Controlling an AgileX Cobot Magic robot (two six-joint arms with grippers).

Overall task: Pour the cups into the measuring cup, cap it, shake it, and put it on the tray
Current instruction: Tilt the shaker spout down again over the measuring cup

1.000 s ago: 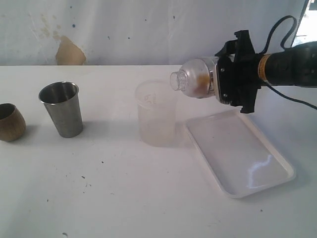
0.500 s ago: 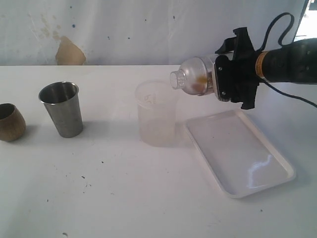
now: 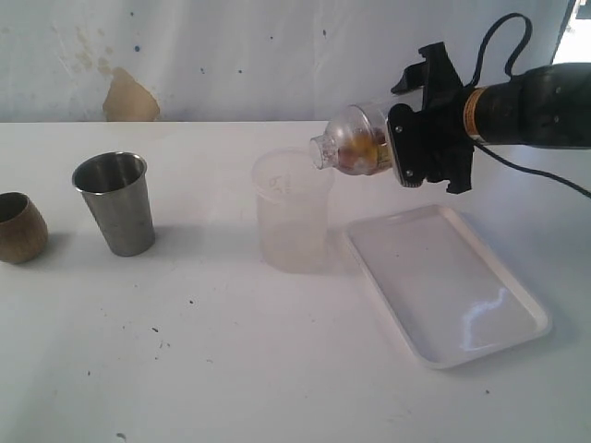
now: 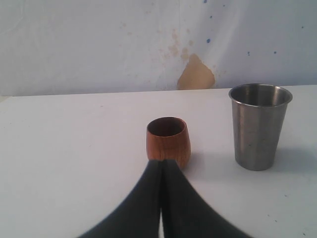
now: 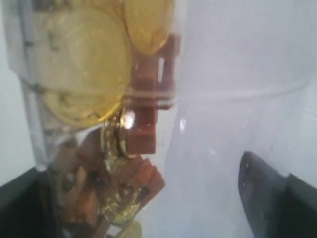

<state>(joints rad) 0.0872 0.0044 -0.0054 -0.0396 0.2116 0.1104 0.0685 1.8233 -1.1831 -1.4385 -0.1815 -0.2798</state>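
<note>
While the right gripper (image 3: 411,148) hung in the air over the far side of the table (image 3: 231,369), its black jaws were clamped from both sides on the clear measuring cup (image 3: 362,148), which lay nearly on its side with the capped end a little lower than the gripped end. The domed cap (image 3: 325,152) pointed toward the frosted cup (image 3: 294,226) and, in the exterior view, sat just above that cup's rim on its right side; whether it was truly over the opening could not be told. Inside the clear wall, the right wrist view showed gold discs (image 5: 89,64) heaped with reddish-brown pieces (image 5: 143,129). No printed scale could be made out on the held cup. The tray (image 3: 434,277) lay flat on the table below and slightly nearer than the held cup, just beside the frosted cup. The steel tumbler (image 3: 115,203) stood upright well to the left of the frosted cup, and the wooden cup (image 3: 18,228) stood upright beside it at the left edge of the view. The left gripper (image 4: 161,166) had its two dark fingers pressed together with nothing between them, their tips high above the table and well short of the wooden cup, with the tumbler standing near it.
</note>
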